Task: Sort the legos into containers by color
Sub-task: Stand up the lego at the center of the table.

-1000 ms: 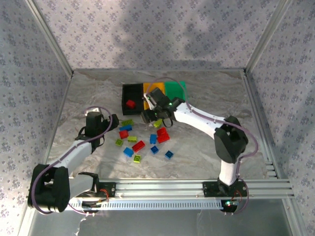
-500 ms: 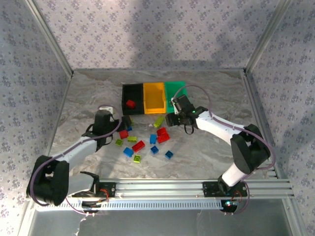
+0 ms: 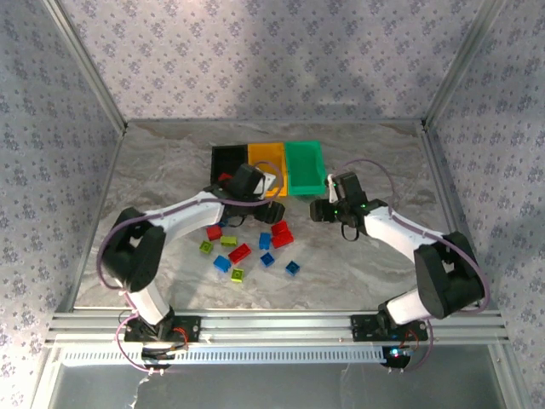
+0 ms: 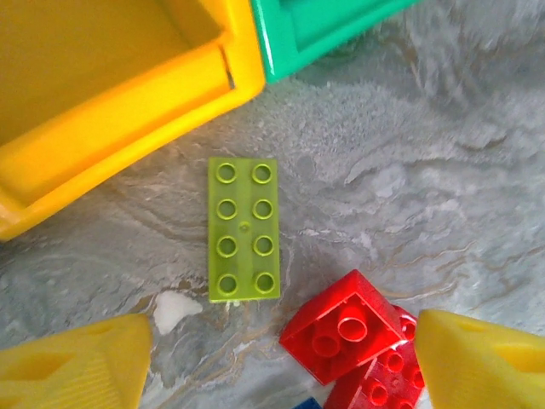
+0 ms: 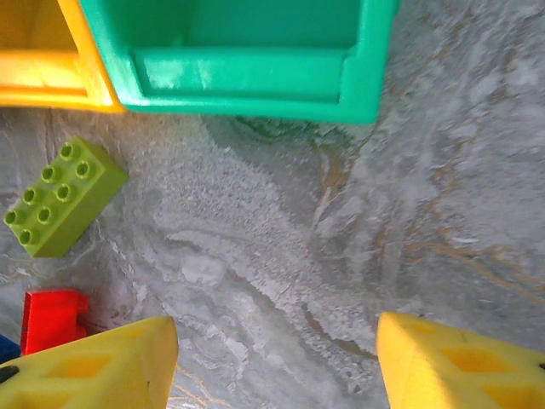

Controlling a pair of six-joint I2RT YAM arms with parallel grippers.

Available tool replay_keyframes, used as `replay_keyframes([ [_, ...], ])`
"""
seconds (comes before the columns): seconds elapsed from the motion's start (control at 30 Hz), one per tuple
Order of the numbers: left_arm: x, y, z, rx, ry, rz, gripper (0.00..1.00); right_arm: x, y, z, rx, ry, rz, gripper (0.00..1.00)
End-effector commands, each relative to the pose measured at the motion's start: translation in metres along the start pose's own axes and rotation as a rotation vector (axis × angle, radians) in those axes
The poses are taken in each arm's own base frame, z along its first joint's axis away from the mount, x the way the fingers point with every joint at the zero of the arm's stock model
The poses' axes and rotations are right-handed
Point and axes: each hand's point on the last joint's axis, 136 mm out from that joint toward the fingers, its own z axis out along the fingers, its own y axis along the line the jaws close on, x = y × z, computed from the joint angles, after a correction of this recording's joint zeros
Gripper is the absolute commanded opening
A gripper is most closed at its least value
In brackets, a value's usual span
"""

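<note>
Yellow-green brick (image 4: 243,230): lying studs-up on the table (image 4: 409,170), just ahead of the left gripper (image 4: 281,341) and a little to the left of its centre line. It is sitting beyond the fingertips, not between them. Long axis is running straight away from the gripper, two rows of four studs, far end pointing at the near corner of the orange-yellow bin (image 4: 128,111) and lying close to it.

Two red bricks (image 4: 345,336) are touching each other just to the near right of the yellow-green one, sitting in the gap between the fingers (image 4: 68,366). Left jaws are standing spread wide, gripping nothing. Green bin (image 4: 324,30) is showing farther ahead to the right, joined to the orange-yellow one.

From the right gripper (image 5: 277,341), the same yellow-green brick (image 5: 64,196) is lying ahead and far out to the left, long axis slanting, far end aiming toward the seam between the two bins. Right jaws are also standing apart, with bare table between them; green bin (image 5: 247,77) lies straight ahead.

Overhead: both grippers, left (image 3: 266,192) and right (image 3: 319,209), are hovering near the bin row, black bin (image 3: 228,158) at its left end. Remaining legos (image 3: 240,252) are lying scattered on the near side.
</note>
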Motion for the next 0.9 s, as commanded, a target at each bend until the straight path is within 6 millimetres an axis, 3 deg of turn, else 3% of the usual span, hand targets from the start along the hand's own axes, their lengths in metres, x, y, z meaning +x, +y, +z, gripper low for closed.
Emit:
replay_keyframes([
  [0.0, 0.014, 0.0, 0.007, -0.044, 0.142, 0.063, 0.79, -0.012, -0.005, -0.012, -0.007, -0.075, 0.045, 0.65],
  [0.17, 0.006, 0.011, 0.02, -0.166, 0.197, 0.121, 0.79, -0.012, -0.012, -0.019, 0.013, -0.118, 0.069, 0.65],
  [0.5, 0.006, 0.006, 0.051, -0.157, 0.256, 0.124, 0.75, -0.005, -0.016, -0.008, 0.025, -0.103, 0.087, 0.65],
  [0.87, 0.016, 0.007, 0.056, -0.157, 0.285, 0.131, 0.54, -0.003, -0.011, -0.003, 0.004, -0.095, 0.086, 0.65],
])
